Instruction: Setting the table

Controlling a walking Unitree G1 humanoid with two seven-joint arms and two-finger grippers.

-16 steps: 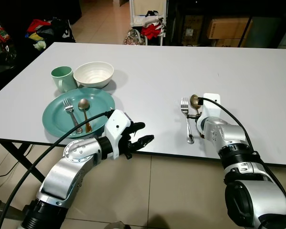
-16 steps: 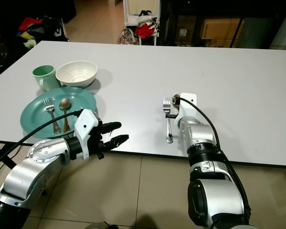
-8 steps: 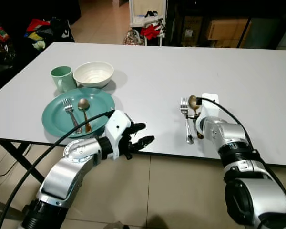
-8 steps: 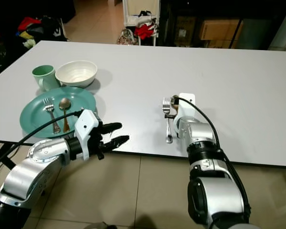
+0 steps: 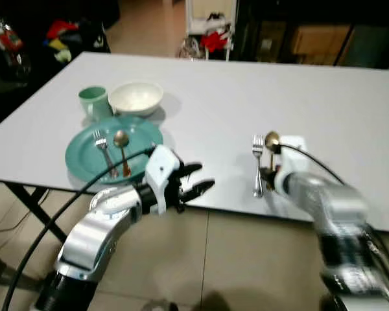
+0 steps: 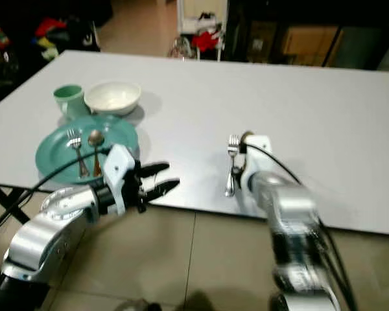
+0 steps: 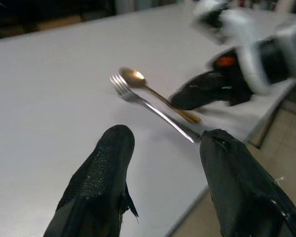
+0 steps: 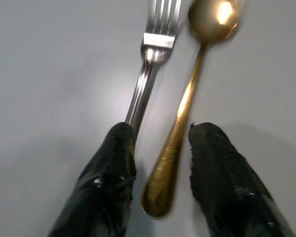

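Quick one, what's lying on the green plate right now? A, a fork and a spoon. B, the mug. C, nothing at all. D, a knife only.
A: a fork and a spoon lie side by side on the plate, while the mug stands on the table behind it.

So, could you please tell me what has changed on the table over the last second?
Mostly the camera has shifted and blurred. The right claw stays open around the gold spoon handle beside the fork. The left claw still hovers open at the table edge. The plate, bowl and mug have not moved.
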